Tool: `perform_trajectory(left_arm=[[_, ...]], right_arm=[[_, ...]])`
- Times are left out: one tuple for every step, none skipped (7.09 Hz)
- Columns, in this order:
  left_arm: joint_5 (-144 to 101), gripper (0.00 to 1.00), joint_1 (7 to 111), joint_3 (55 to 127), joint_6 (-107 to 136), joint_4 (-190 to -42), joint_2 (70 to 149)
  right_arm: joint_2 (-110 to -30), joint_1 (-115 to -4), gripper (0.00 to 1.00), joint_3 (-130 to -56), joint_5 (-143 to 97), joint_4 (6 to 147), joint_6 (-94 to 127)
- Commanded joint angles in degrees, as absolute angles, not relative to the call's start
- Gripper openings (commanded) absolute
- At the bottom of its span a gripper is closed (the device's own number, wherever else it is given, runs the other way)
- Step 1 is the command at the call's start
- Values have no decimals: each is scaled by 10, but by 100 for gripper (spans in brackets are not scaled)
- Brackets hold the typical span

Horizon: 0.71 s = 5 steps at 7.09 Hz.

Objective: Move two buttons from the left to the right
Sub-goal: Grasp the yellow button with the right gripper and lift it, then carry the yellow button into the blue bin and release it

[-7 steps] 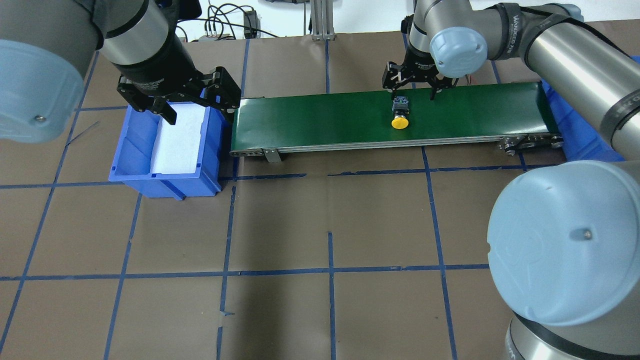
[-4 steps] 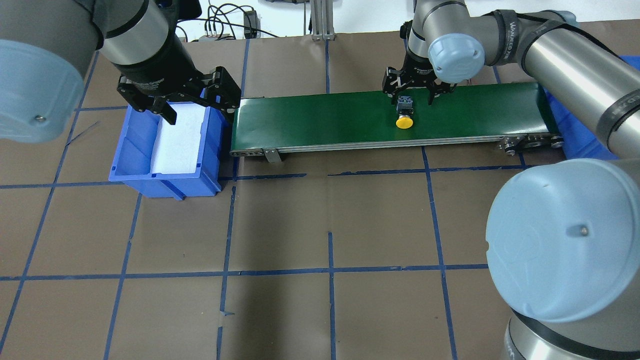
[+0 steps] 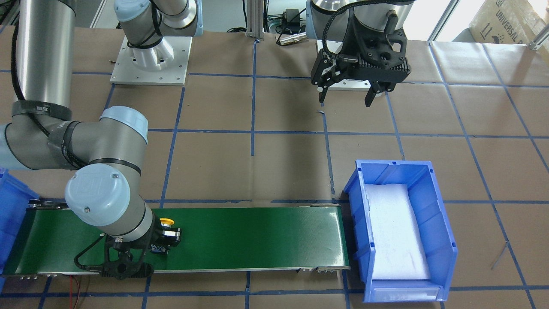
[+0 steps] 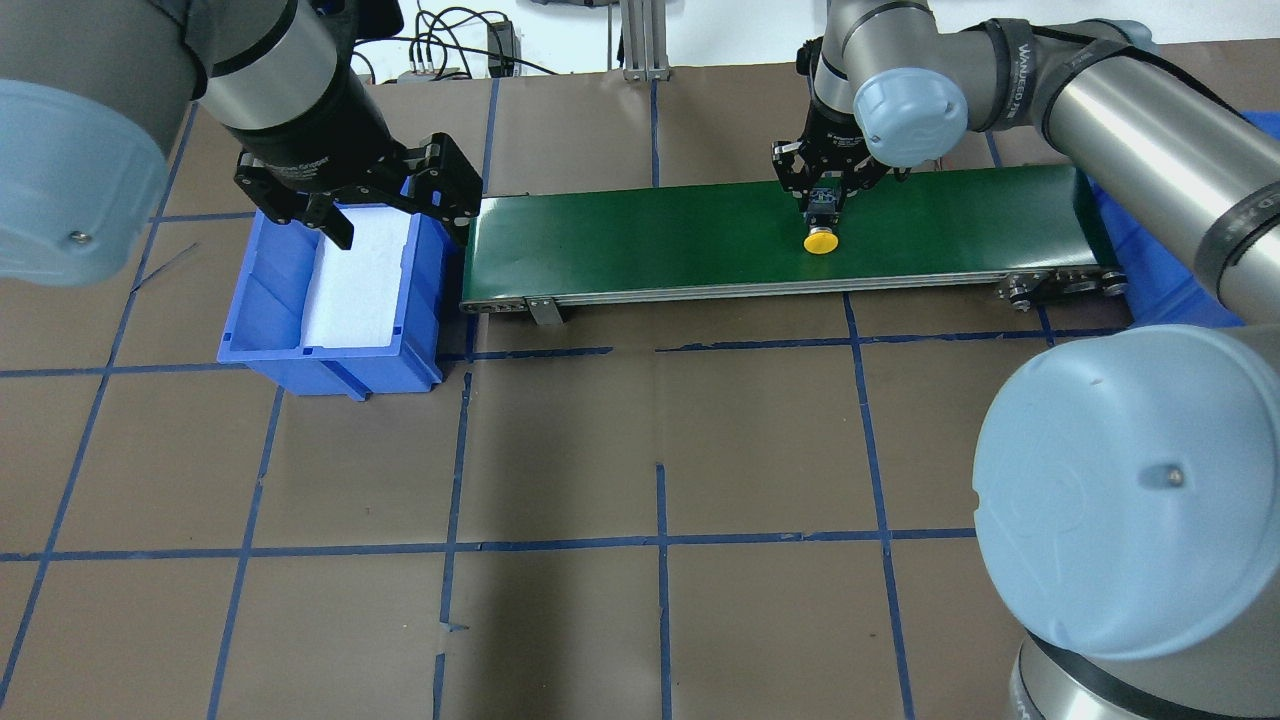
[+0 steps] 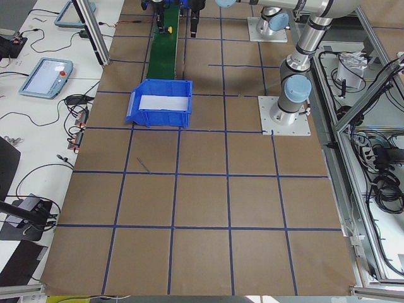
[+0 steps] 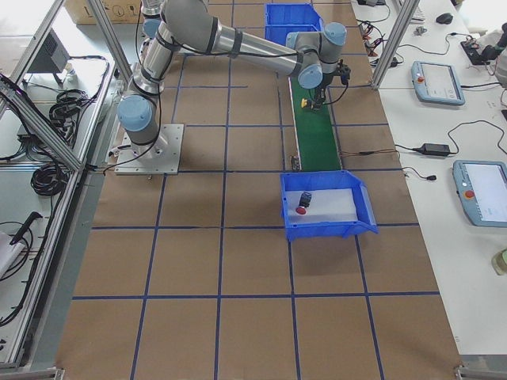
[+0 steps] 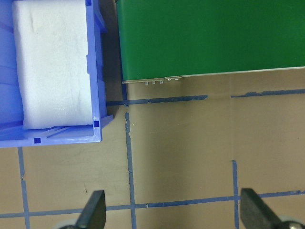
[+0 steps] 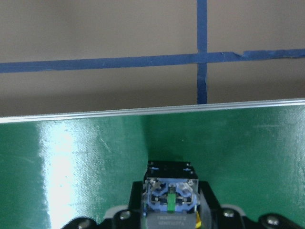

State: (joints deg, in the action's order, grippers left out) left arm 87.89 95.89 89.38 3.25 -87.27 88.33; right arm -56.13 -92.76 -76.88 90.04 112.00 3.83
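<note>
The yellow button (image 4: 820, 243) lies on its side on the green conveyor belt (image 4: 650, 235), right of the belt's middle, cap toward the robot. My right gripper (image 4: 824, 200) is down on the belt and shut on this button's contact block (image 8: 170, 191). The red button (image 6: 302, 208) rests on white foam in the blue bin (image 6: 352, 229) at the belt's right end, seen only in the exterior right view. My left gripper (image 4: 400, 225) hangs open and empty above the table, near the left bin (image 4: 262, 270); the left wrist view shows its fingertips (image 7: 93, 210) wide apart.
The left blue bin (image 3: 429, 214) holds only a white foam pad. The right arm's elbow (image 4: 1130, 480) fills the overhead view's lower right and hides most of the right bin. Cables and an aluminium post (image 4: 640, 40) stand behind the belt.
The yellow button drifted a little to the right along the belt. My right gripper, open over it before, followed it, came down and shut on its contact block. The left arm stayed still.
</note>
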Motion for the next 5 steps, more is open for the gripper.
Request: perform_trajectory(left_arm=[[879, 100, 959, 894, 33, -873, 883], [879, 100, 959, 894, 33, -873, 883], [879, 100, 959, 894, 33, -873, 883], [879, 100, 959, 894, 33, -873, 883], [879, 100, 959, 894, 33, -873, 883]], right_arm=[[-590, -920, 30, -730, 907, 1097, -20], [-600, -898, 29, -720, 934, 1071, -96], [-612, -851, 29, -718, 931, 1069, -127], [-620, -800, 29, -718, 928, 1068, -185], [-621, -753, 29, -715, 927, 1070, -259]])
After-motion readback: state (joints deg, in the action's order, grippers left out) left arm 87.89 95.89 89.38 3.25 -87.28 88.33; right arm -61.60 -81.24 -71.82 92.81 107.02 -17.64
